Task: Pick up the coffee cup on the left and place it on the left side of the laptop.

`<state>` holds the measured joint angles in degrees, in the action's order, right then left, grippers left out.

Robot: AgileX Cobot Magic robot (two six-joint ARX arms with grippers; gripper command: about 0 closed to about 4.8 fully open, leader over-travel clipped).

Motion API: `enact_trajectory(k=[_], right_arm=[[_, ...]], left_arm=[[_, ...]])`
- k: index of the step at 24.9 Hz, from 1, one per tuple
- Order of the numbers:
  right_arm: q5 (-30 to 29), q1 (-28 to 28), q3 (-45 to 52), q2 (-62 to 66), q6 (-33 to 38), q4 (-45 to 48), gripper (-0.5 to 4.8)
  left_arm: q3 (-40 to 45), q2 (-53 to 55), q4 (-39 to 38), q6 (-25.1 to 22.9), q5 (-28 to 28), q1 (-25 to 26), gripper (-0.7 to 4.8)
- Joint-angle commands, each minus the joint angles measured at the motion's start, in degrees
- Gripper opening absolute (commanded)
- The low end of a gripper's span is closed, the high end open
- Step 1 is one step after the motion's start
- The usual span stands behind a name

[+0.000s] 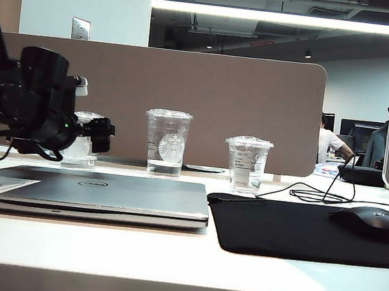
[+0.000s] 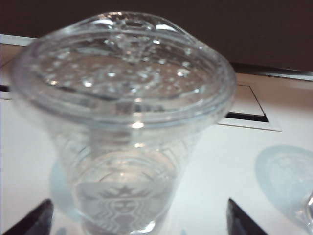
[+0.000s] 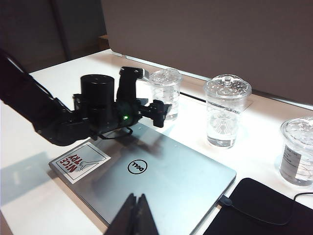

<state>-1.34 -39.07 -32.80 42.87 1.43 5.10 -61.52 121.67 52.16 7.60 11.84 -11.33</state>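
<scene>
— Far left of the desk, what is there?
— The left arm, black, reaches in from the left edge. The left gripper point(image 3: 159, 112) is level with the coffee cup point(image 3: 166, 91), claw spread wide. In the left wrist view one dark fingertip point(image 2: 34, 220) shows on either side of the cup's base. Contact: cannot tell.

— And the cup itself?
— Short, clear, lidded, with a whitish siren logo low on its side. It stands upright on the white table point(image 1: 181, 263), behind the laptop's back left corner and just in front of the beige partition point(image 1: 255, 103).

— Next to the right?
— The laptop point(image 1: 105, 193), silver-grey and closed, with a round "DELL" badge on the lid. The corner sticker point(image 3: 78, 162) is white with red letters reading "NICE TRY".

— Behind it?
— A taller clear cup point(image 1: 166, 142) with the round Starbucks logo stands past the laptop's back right corner. Further right is a short clear cup point(image 1: 247, 164) with a white printed label, the text too small to read.

— Right end?
— A black mouse pad point(image 1: 311, 232) lies just beside the laptop, with a black mouse point(image 1: 372, 222) on it and a black cable point(image 1: 315, 194) looping behind.

— Where is the other claw?
— The right gripper point(image 3: 135, 215) is seen only in its own wrist view, over the laptop's near edge, fingers pressed together, pinching nothing.
</scene>
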Motion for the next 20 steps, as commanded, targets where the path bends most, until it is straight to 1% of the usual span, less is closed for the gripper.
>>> enact_trajectory(k=[1,3,8,20], right_arm=[[-0.09,0.0,-0.33,-0.17,-0.17,1.11,-0.04],[-0.09,-0.02,-0.33,-0.17,-0.17,1.11,-0.04],[-0.09,0.0,-0.33,-0.17,-0.17,1.11,-0.04],[-0.28,-0.02,-0.33,-0.17,-0.17,1.14,-0.04]], left_arm=[[-2.82,1.68,1.4,0.94,0.15,-0.07,4.79],[-3.65,2.21,1.55,1.03,0.96,-0.07,4.79],[-4.07,2.49,1.95,1.01,4.98,-0.04,4.79],[-4.09,3.06,1.97,0.35,4.87,0.13,4.79]])
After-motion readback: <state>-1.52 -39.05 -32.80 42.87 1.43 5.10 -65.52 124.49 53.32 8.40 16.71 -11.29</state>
